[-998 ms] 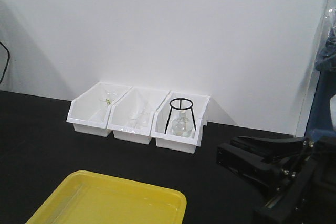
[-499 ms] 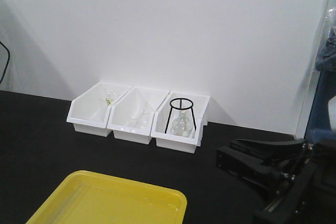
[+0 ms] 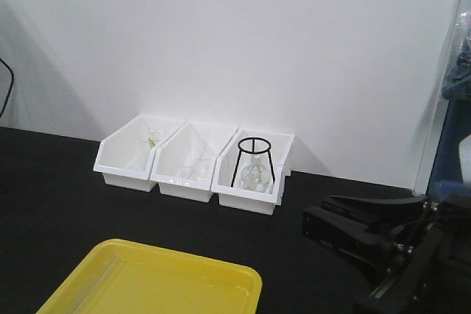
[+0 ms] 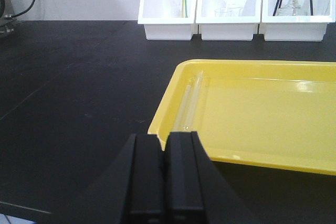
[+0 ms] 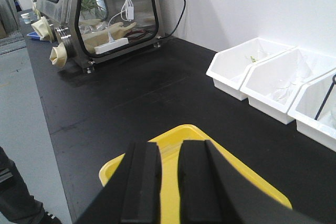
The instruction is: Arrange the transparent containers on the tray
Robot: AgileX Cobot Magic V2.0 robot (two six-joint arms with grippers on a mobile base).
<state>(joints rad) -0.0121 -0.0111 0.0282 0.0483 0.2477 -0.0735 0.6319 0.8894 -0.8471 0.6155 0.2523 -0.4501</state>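
Observation:
The yellow tray (image 4: 262, 114) lies on the black bench, and its far corner shows at the bottom left of the front view (image 3: 162, 277). Clear test tubes (image 4: 190, 100) lie side by side along the tray's left inner wall. My left gripper (image 4: 164, 136) is shut and empty, just short of the tray's near left corner and in line with the tubes. My right gripper (image 5: 169, 148) hovers to the right of the tray. Its fingers are a narrow gap apart, with only yellow showing between them. In the front view it sits low at the right (image 3: 318, 218).
Three white slanted-front bins (image 3: 188, 167) stand in a row against the back wall. The left and middle ones hold clear glassware, and the right one holds a black ring stand over a round flask (image 3: 252, 167). A glove box (image 5: 94, 14) stands at the bench's far end.
My right gripper has hardly moved in the front view. The tray and bins have not moved.

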